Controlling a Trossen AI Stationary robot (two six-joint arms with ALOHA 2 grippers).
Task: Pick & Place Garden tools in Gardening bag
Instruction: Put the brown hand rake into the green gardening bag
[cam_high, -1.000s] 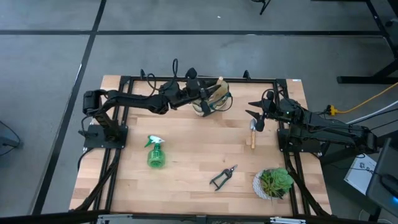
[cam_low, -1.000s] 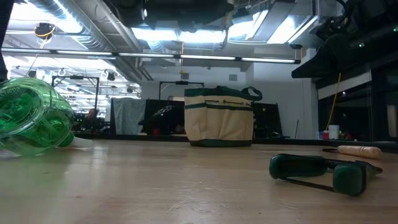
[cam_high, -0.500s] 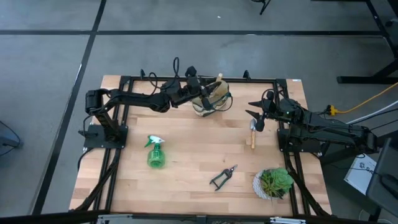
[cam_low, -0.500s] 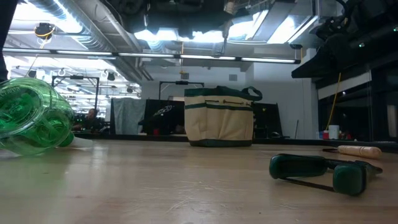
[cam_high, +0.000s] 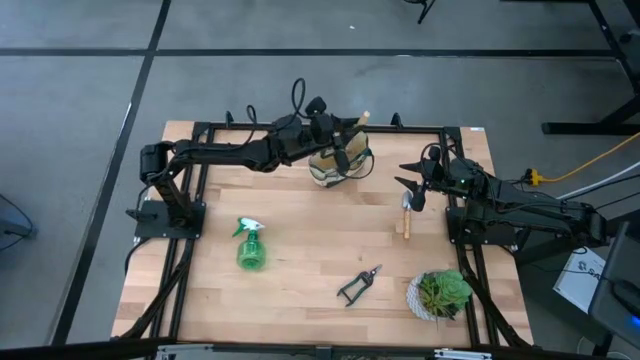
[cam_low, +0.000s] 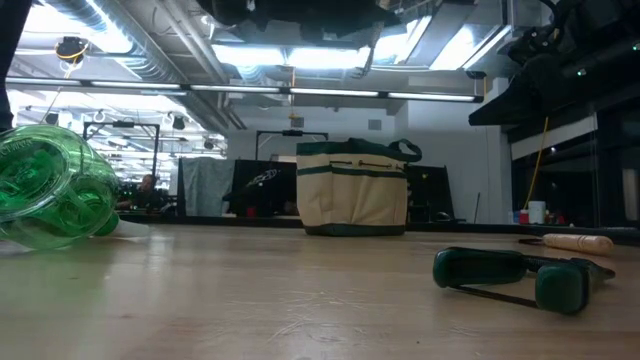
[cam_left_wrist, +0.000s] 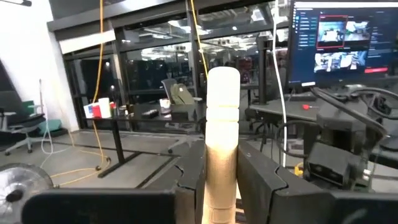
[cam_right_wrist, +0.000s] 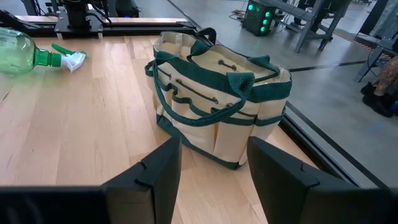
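The beige gardening bag with green trim stands at the far middle of the table. It also shows in the low view and the right wrist view. My left gripper hangs over the bag, shut on a wooden-handled tool whose metal end is hidden. My right gripper waits open at the right, facing the bag. On the table lie another wooden-handled tool, the green spray bottle and the pruning shears. My left gripper pinches the wooden handle between its two fingers, below the handle's free end. The rounded free end sticks out past the fingers toward the far right. The tool is lifted clear of the table, above the bag. The arm hides its metal end.
A leafy plant in a white pot stands at the near right corner. Black frame rails run along the far and side edges. Bare wood lies in the middle of the table between bottle, shears and bag.
My left gripper has risen over the bag with the wooden-handled tool and gone a little toward the far right. The handle's free end now points farther past the bag's far rim. In the low view the arm still shows at the top of the picture.
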